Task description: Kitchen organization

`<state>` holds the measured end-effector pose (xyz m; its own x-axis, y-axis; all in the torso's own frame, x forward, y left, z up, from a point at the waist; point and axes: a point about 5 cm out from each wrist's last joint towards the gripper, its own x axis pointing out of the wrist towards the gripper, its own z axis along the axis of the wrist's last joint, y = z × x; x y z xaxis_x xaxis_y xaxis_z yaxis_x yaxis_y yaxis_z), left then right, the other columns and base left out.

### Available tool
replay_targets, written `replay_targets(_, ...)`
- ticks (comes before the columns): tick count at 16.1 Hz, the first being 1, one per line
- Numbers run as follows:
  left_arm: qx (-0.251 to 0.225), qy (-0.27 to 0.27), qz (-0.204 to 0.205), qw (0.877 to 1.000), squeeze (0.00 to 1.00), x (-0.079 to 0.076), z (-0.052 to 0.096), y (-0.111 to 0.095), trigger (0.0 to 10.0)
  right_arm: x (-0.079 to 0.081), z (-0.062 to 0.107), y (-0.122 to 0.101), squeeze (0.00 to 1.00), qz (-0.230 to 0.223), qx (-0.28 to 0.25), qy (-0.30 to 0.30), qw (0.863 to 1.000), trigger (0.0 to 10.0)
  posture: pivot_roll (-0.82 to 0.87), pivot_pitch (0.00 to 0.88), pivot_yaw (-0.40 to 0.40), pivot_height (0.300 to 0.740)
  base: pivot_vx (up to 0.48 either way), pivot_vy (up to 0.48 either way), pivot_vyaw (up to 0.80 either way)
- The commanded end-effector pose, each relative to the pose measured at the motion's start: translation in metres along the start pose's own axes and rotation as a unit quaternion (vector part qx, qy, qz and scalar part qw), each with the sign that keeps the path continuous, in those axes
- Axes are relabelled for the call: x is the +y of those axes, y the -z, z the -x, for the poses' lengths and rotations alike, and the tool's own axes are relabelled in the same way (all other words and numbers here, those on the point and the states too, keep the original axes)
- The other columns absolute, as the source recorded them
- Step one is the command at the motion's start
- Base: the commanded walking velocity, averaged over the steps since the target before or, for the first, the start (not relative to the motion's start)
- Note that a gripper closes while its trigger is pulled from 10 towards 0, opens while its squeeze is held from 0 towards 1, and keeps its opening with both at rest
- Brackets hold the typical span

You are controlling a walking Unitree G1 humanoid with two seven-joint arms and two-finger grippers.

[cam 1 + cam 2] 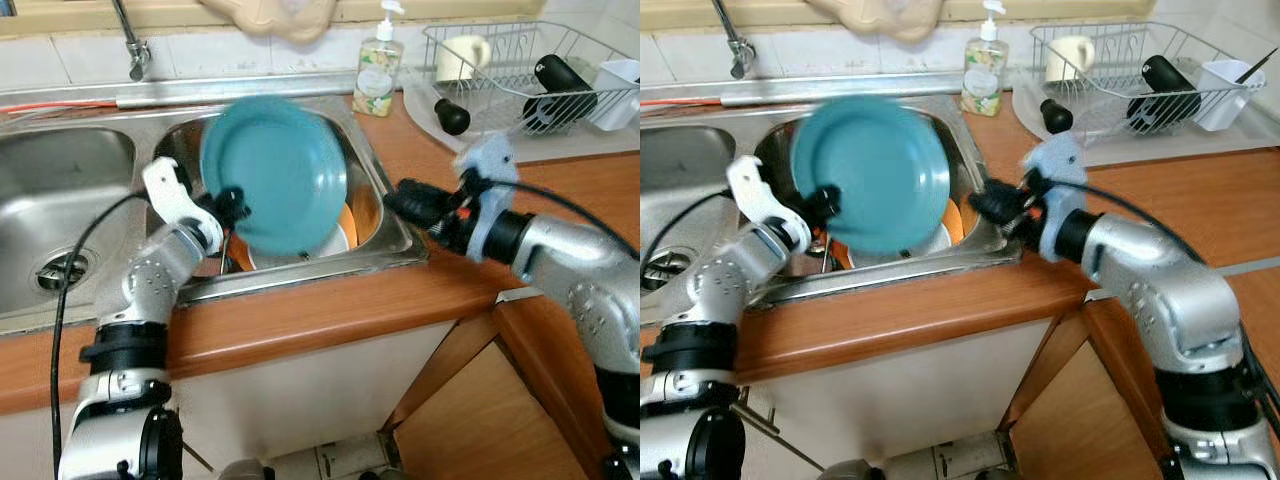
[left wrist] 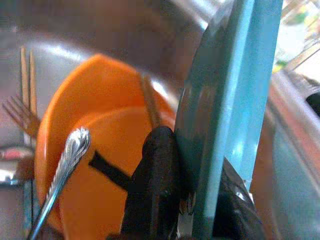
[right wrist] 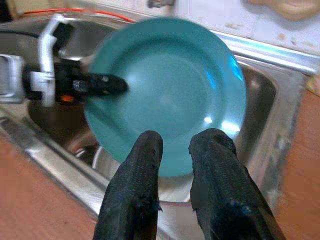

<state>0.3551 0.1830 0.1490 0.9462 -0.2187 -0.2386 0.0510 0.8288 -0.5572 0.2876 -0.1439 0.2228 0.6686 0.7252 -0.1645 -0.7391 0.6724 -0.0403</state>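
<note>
Gripping blurred teal plate (image 1: 275, 175), orange bowl (image 2: 100, 150) half-hidden

The left gripper (image 1: 232, 207) is raised over the sink, its fingers clamped on a plate's rim. The right gripper (image 1: 405, 203) is held at the counter's sink-side edge, fingers (image 3: 137, 185) slightly parted, nothing gripped.

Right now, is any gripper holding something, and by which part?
The left gripper holds the teal plate by its rim, over the sink. The right gripper holds nothing.
</note>
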Motion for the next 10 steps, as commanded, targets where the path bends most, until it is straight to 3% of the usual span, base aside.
replay_targets(1, -0.005, 0.004, -0.005, 1.0, 0.0, -0.009, -0.005, -0.011, 0.0, 0.004, 0.001, -0.001, 0.0, 0.021, 0.002, -0.009, 1.0, 10.0, -0.05, 0.0, 0.001, 0.74, 0.0, 0.0, 0.0)
replay_targets(2, 0.008, -0.003, 0.0, 1.0, 0.0, -0.009, -0.007, -0.009, 0.0, 0.006, 0.0, 0.001, 0.0, 0.023, 0.005, -0.013, 1.0, 10.0, -0.05, 0.0, 0.001, 0.74, 0.0, 0.0, 0.0)
replay_targets(3, 0.023, -0.012, 0.01, 1.0, 0.0, -0.008, -0.01, -0.007, 1.1, 0.007, -0.001, 0.003, 0.0, 0.026, 0.009, -0.016, 0.999, 10.0, -0.05, 0.0, 0.001, 0.74, 0.0, 0.0, 0.0)
replay_targets(4, 0.037, -0.022, 0.013, 0.999, 0.0, -0.007, -0.011, -0.005, 3.6, 0.008, -0.002, 0.005, 0.0, 0.03, 0.012, -0.017, 0.999, 10.0, -0.05, 0.0, 0.001, 0.74, 0.0, 0.0, 0.0)
replay_targets(5, 0.053, -0.032, 0.01, 0.998, 0.0, -0.006, -0.013, -0.002, 9.1, 0.01, -0.003, 0.006, 0.0, 0.033, 0.016, -0.02, 0.999, 10.0, -0.05, 0.0, 0.001, 0.74, 0.0, 0.0, 0.0)
replay_targets(6, 0.066, -0.041, 0.001, 0.997, 0.0, -0.005, -0.014, 0.0, 10.0, 0.011, -0.004, 0.007, 0.0, 0.037, 0.018, -0.025, 0.999, 10.0, -0.05, 0.0, 0.001, 0.74, 0.0, 0.0, 0.0)
replay_targets(9, 0.104, -0.055, -0.012, 0.993, 0.0, -0.002, -0.018, 0.005, 10.0, 0.016, -0.008, 0.01, 0.0, 0.043, 0.02, -0.031, 0.998, 10.0, -0.05, 0.0, 0.008, 0.74, 0.0, 0.0, 0.0)
replay_targets(10, 0.107, -0.058, -0.016, 0.992, 0.61, -0.001, -0.018, 0.004, 10.0, 0.02, -0.012, 0.013, 0.0, 0.046, 0.015, -0.031, 0.998, 10.0, -0.05, 0.0, 0.009, 0.74, 0.0, 0.0, 0.0)
